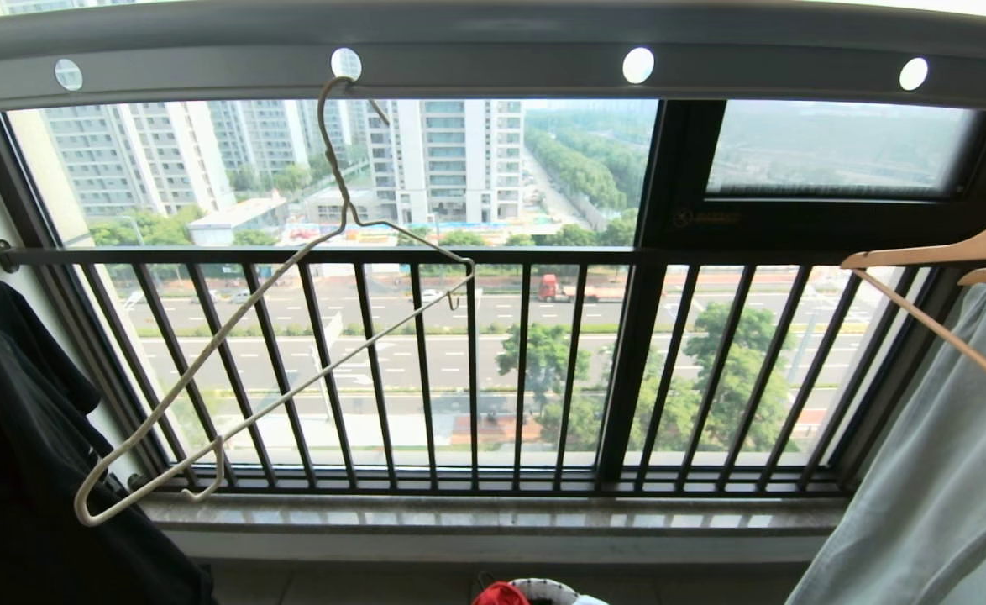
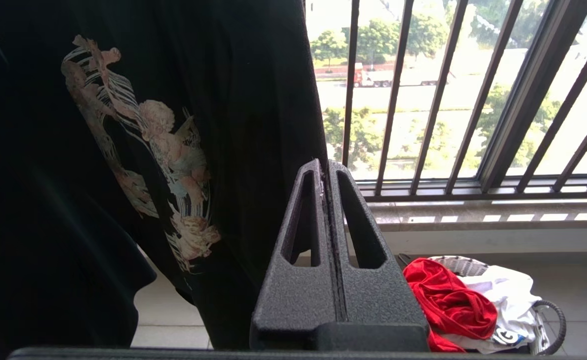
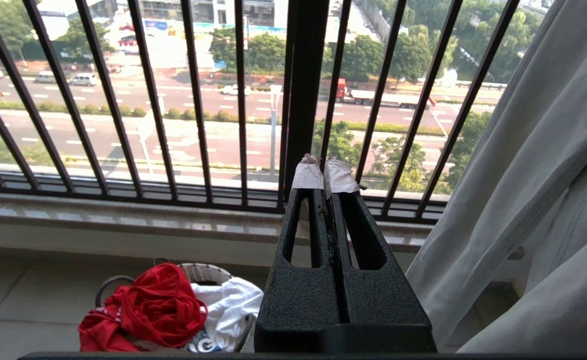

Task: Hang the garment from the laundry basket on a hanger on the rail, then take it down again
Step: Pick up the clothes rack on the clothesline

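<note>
On the floor under the window, at the bottom edge of the head view, only a bit of the red T-shirt and the rim of the white laundry basket can be seen. Above, the cream wire hanger hangs by its hook from a hole of the grey rail. It is strongly tilted: its long axis runs from the lower left up to the right, and the hook points upward. No arm appears in this view.

In the left wrist view the left gripper has its jaws pressed together and holds nothing. It is beside the black printed T-shirt. The red T-shirt lies crumpled over the basket, with white cloth next to it.

In the right wrist view the right gripper is also closed and empty, near the grey-green garment. The red T-shirt is heaped on the near side of the basket, without a clear direction.

I judge that the first step, picking up the shirt, is not begun. It is best to open one gripper, go down straight, and pinch only red fabric near the top of the heap, not the white cloth.
</note>
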Robot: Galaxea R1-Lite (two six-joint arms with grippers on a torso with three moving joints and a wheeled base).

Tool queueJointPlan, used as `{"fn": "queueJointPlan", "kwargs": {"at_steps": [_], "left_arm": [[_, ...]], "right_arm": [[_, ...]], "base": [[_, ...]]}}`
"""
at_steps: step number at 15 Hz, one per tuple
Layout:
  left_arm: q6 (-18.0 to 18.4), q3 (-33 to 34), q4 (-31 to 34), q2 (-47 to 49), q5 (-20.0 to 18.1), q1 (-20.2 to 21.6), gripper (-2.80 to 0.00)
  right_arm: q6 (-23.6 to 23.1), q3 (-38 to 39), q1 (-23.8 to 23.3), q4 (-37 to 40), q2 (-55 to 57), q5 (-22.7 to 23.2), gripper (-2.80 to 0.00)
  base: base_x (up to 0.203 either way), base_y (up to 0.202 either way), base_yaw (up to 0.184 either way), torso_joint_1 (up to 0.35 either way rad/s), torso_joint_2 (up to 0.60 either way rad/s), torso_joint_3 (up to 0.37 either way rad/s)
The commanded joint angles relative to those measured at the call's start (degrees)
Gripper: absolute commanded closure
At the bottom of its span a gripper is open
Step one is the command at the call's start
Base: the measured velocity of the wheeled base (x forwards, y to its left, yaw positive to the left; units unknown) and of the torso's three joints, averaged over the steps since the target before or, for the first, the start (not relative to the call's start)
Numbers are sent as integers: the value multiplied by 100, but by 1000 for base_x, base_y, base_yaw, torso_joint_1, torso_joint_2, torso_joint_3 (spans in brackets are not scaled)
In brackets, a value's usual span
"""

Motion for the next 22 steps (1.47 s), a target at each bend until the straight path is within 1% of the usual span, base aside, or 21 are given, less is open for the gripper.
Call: {"fn": "queueJointPlan", "kwargs": {"at_steps": [1, 22], "left_arm": [[-2, -1, 2, 3, -2, 0, 0], [1, 5, 2, 6, -6, 0, 0]], "right_arm": [[-5, 0, 2, 2, 7, 3, 0], [-5, 0, 2, -7, 7, 3, 0]], "base": [[0, 0, 0, 0, 0, 0], [0, 0, 0, 0, 0, 0]]}}
